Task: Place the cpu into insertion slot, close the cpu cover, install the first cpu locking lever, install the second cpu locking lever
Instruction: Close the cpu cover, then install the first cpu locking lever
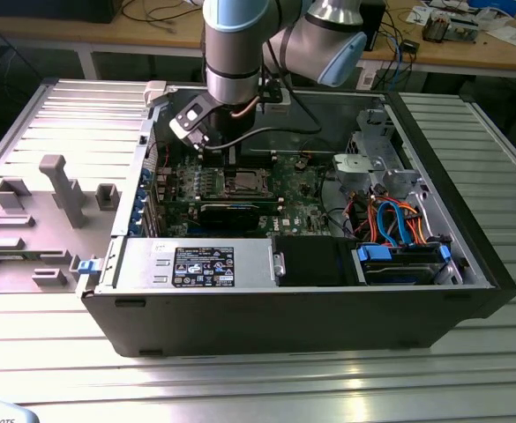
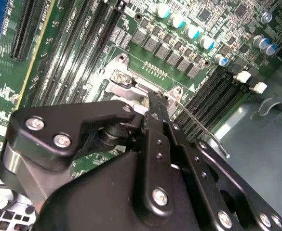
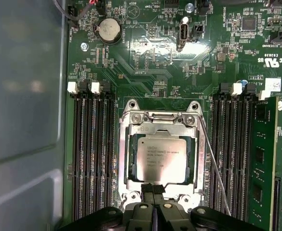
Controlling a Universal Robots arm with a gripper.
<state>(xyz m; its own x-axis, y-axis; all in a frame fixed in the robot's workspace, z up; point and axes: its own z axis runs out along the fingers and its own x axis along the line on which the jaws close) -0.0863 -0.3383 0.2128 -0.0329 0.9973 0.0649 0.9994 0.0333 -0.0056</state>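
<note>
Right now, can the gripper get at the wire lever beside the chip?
Probably yes. The gripper hangs right by the chip; the lever lies uncovered beside it, nothing above. Memory slots crowd it, so room looks tight.

- Ribbed metal table, seen in the exterior view, with pale grey slats running across it.
- Open black computer case lying on its side directly on the table, near the middle.
- Grey blocks of several shapes standing on the ribbed surface at the exterior view's left, just beside the case.
- Small blue clip between the blocks and the case wall.
</note>
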